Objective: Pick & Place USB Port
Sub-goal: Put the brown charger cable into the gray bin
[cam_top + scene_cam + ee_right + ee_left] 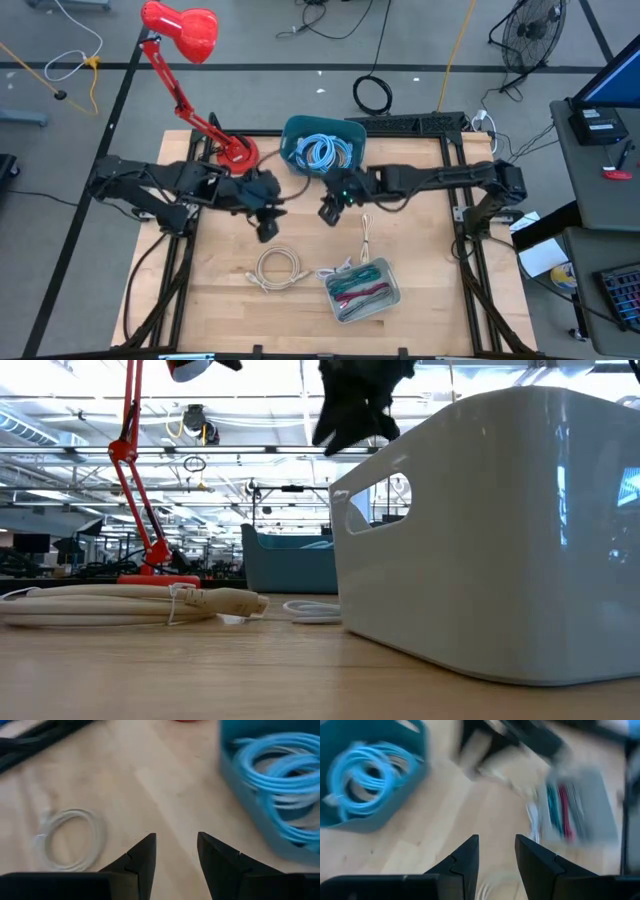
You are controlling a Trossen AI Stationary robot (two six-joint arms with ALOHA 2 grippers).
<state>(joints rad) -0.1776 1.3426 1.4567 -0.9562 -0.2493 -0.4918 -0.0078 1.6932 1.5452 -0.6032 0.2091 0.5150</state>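
Note:
A coiled white cable (278,268) with a plug on its end lies flat on the wooden table, left of a clear bin (362,290) holding red and green cables. A teal bin (322,148) of light-blue cables stands at the far middle. My left gripper (265,225) hovers open above the table, between the coil and the teal bin. My right gripper (330,210) hovers open just to its right, near the teal bin's front. In the wrist views, both the left gripper (496,855) and the right gripper (176,852) have nothing between their fingers. The right wrist view shows the coil (70,837).
A red desk lamp (180,30) stands with its base (236,152) at the table's far left, beside the teal bin. A thin white cable (366,232) lies between my right gripper and the clear bin. Bare wood lies along the near left.

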